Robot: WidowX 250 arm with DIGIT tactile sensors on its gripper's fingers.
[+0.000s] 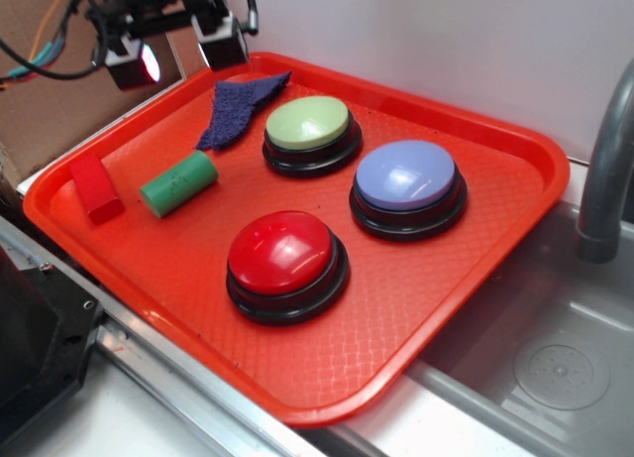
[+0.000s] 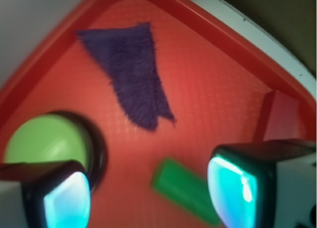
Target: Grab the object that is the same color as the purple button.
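- The cloth [image 1: 238, 108] is lying flat and limp on the tray [image 1: 475, 279] near its far corner; it is a fuzzy, dark purple-blue piece, roughly triangular, with a frayed notched tip [image 2: 130, 69].
- The tray is showing as orange-red plastic with a fine diamond-textured floor and a smooth raised rim.
- The purple button [image 1: 407, 175] is sitting toward the tray's right edge, a glossy pale lavender dome on a black round base, well apart from the cloth.
- The green button [image 1: 308, 122] is standing just beside the cloth's long edge, so room is tight on that side.
- The red button [image 1: 280, 251] is sitting nearer the front edge.
- A matte green cylinder [image 1: 178, 182] is lying on its side near the cloth's narrow tip, and a red block [image 1: 95, 187] is resting by the left rim.
- The gripper [image 1: 176, 53] is hanging above the tray's far-left rim with its fingers [image 2: 233, 188] spread wide and holding nothing.
- Bare tray floor is lying open between the cloth and the far rim.
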